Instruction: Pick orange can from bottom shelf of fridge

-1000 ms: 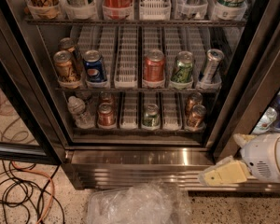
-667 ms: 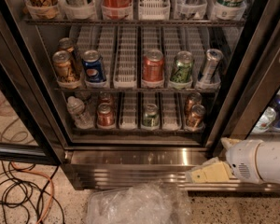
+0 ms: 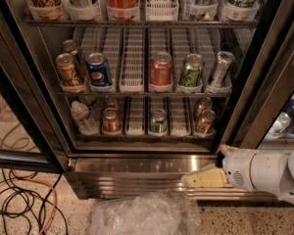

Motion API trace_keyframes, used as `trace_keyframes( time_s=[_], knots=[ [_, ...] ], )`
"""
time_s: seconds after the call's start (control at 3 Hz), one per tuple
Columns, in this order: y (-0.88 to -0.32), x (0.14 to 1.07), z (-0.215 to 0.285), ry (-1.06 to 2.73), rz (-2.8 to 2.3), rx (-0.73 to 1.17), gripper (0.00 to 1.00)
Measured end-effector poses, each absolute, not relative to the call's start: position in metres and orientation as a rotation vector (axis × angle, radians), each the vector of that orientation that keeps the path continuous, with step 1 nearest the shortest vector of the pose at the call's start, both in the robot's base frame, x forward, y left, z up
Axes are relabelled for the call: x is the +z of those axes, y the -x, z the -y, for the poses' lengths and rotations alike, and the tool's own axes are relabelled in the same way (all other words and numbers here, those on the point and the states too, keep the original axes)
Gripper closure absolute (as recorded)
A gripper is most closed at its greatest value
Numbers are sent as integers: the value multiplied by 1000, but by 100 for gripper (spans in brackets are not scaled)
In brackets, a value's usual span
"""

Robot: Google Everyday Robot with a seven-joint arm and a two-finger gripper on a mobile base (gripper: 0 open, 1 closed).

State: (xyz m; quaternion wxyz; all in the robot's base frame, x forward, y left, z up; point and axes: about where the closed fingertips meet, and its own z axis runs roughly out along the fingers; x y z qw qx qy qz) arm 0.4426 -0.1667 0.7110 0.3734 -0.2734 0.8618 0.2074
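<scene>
The fridge [image 3: 19, 82] stands open with wire racks. On the bottom shelf [image 3: 137, 135], two copper-orange cans stand in the right lane: the front orange can [image 3: 206, 122] and a second one [image 3: 202, 105] behind it. Two redder cans [image 3: 110, 121] stand in a left lane and a green can [image 3: 158, 122] in the middle. My gripper [image 3: 202, 179], with pale yellow fingers on a white arm [image 3: 269, 173], is low at the right, in front of the steel base grille [image 3: 137, 173]. It is below and slightly left of the front orange can, well apart from it.
A water bottle [image 3: 81, 117] lies at the bottom shelf's left. The middle rack holds several larger cans [image 3: 161, 70]. A crumpled clear plastic bag [image 3: 137, 214] lies on the floor before the fridge. Cables [image 3: 19, 199] lie at left. The dark door frame [image 3: 255, 82] rises at right.
My gripper and arm have moved left, further into view along the base grille. The cans have not moved.
</scene>
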Motion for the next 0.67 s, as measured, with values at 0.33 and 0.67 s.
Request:
trace_keyframes(
  time_s=[0.33,0.67],
  knots=[
    [-443,711,167,701,-2208,531,17],
    [-443,711,167,701,-2208,531,40]
  ],
)
